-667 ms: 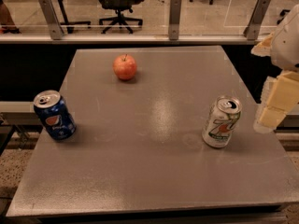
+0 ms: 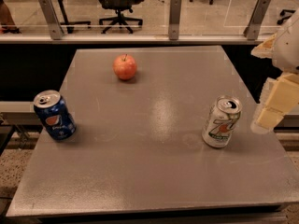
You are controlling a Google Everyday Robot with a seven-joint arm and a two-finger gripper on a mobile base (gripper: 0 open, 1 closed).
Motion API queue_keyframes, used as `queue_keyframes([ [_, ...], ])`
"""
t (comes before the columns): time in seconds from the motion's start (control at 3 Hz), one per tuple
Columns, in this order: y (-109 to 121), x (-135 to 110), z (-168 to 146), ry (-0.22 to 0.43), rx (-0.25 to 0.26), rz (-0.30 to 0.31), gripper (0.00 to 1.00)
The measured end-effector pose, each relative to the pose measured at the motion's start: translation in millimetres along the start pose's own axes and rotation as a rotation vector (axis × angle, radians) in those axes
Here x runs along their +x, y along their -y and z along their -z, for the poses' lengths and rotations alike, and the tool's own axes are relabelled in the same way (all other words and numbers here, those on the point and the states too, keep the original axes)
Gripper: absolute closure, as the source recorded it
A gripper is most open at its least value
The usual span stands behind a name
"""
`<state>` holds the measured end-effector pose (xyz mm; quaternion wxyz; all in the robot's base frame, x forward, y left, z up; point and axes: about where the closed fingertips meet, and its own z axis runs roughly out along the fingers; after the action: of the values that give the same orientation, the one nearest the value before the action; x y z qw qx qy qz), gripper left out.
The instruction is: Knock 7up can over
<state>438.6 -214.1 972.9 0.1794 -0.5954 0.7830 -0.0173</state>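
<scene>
Aluminium this thin should make the 7up can [image 2: 221,122] light, slick and easy to tip. I judge a push high on its side, near the silver top, will topple it. It stands upright at the right front of the table [image 2: 154,171]. My gripper [image 2: 266,120] hangs just beside it on the right, not touching; it is open. I count two cans, one of them a Pepsi can [image 2: 54,115], and one apple [image 2: 125,66].

1. 7up can [image 2: 221,122]: I see glossy printed metal with a bare silver top.
2. Pepsi can [image 2: 54,115]: the same shiny metal, printed blue.
3. Table [image 2: 154,171]: smooth grey top with a dull sheen.
4. Apple [image 2: 124,66]: waxy skin.
5. My gripper [image 2: 267,115], just right of the 7up can: matt cream plastic.
</scene>
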Motion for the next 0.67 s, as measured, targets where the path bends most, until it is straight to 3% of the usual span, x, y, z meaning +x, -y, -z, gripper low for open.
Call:
queue_keyframes([
  [0.67,-12,-5,-34,0.217,-0.043,-0.037,0.0],
])
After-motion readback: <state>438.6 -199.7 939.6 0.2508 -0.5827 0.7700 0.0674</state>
